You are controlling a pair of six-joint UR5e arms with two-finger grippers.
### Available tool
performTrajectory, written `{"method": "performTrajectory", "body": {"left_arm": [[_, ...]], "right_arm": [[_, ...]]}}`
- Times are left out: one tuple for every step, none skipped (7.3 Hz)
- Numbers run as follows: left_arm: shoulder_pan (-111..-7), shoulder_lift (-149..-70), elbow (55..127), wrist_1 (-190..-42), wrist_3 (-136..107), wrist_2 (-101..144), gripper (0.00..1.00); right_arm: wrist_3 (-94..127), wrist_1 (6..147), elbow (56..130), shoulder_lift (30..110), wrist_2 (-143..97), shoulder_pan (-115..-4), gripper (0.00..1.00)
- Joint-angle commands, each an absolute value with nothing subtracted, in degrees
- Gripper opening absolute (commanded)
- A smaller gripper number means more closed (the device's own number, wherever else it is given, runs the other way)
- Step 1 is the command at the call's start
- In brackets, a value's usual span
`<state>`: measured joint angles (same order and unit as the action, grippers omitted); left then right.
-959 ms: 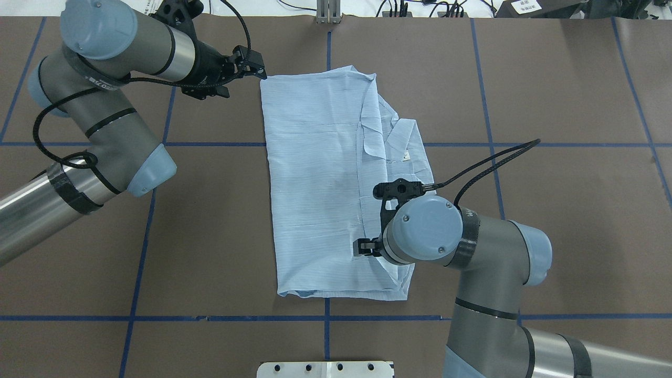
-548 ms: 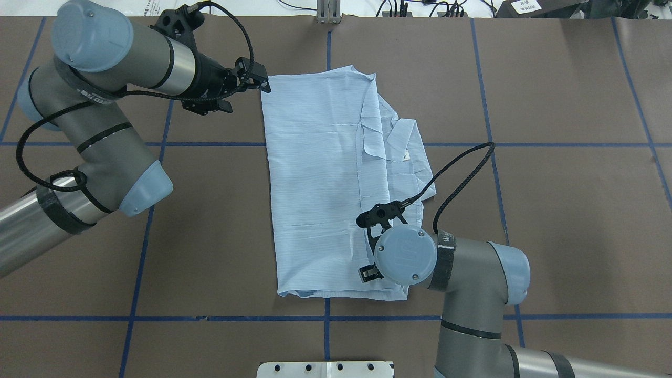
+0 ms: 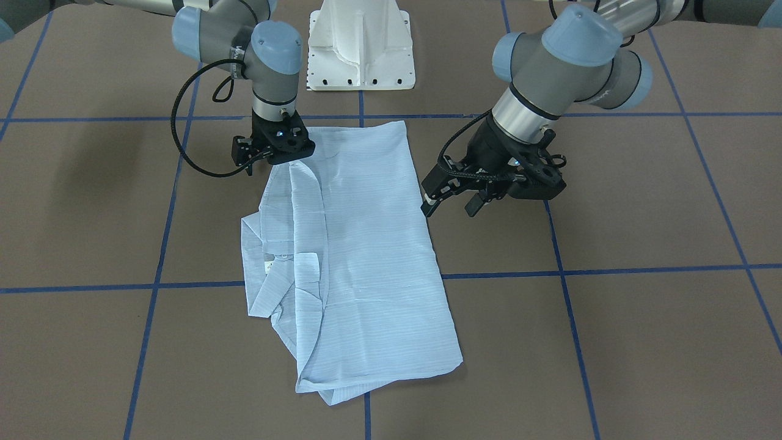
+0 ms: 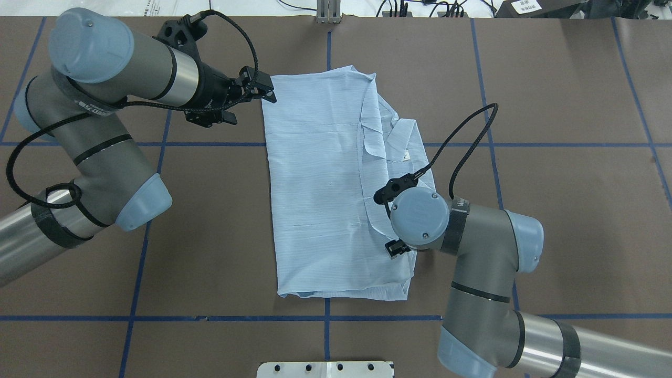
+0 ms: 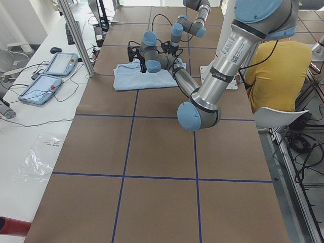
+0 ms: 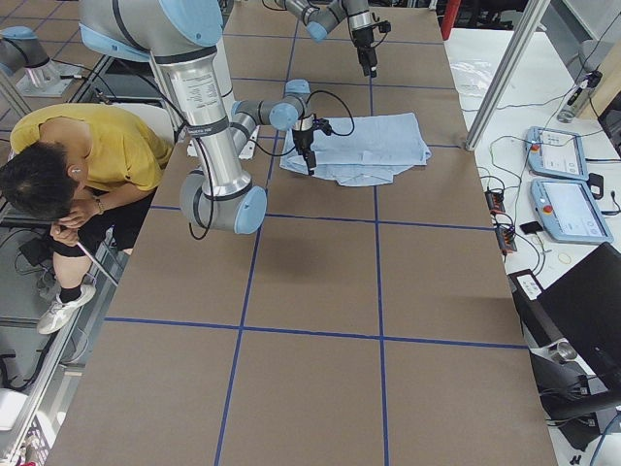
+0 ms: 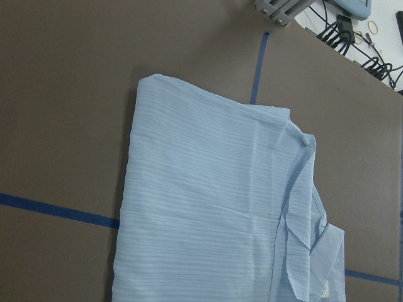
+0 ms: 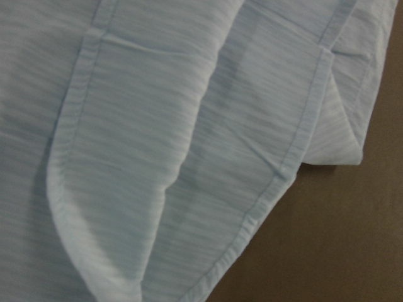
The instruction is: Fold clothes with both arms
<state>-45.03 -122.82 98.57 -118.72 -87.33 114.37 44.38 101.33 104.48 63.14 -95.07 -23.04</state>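
Note:
The pale blue striped shirt (image 4: 320, 184) lies folded into a long panel on the brown table, with its collar and placket bunched along its right side. It also shows in the front view (image 3: 366, 256) and fills the right wrist view (image 8: 157, 126). My left gripper (image 4: 269, 90) is open and empty, just off the shirt's far left corner; in the front view (image 3: 449, 206) its fingers stand apart beside the shirt's edge. My right gripper (image 3: 275, 156) points down over the shirt's near right part. Its fingers stand apart in the front view, so it is open.
The white pedestal base (image 3: 360, 49) stands at the robot's side of the table. Blue tape lines (image 4: 210, 144) cross the brown table. A person in yellow (image 6: 87, 146) sits beside the table. Two tablets (image 5: 50, 76) and cables lie beyond the far edge.
My left gripper has shifted slightly toward the near edge. My right wrist moved toward the near edge, then back up and to the right. The shirt's loose flap by my right gripper has shifted right; the rest has not moved.

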Motion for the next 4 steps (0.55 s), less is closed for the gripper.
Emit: {"method": "performTrajectory", "body": {"left_arm": [[-45.0,-122.96,101.33,-115.41,-87.36,114.43,1.0],[-45.0,-123.05,101.77,-114.88,-87.36,114.35,1.0],[-45.0,-122.7,101.69,-114.87,-87.36,114.35,1.0],[-44.83,-122.78,101.78,-114.87,-87.36,114.17,1.0]], "right_arm": [[42.79,101.34,109.21,70.7,-96.06,-25.4,1.0],[43.41,101.08,114.29,76.76,-96.15,-25.31,1.0],[46.55,101.34,116.26,77.16,-97.11,-25.14,1.0],[56.24,100.9,115.32,75.25,-97.29,-24.61,1.0]]}}
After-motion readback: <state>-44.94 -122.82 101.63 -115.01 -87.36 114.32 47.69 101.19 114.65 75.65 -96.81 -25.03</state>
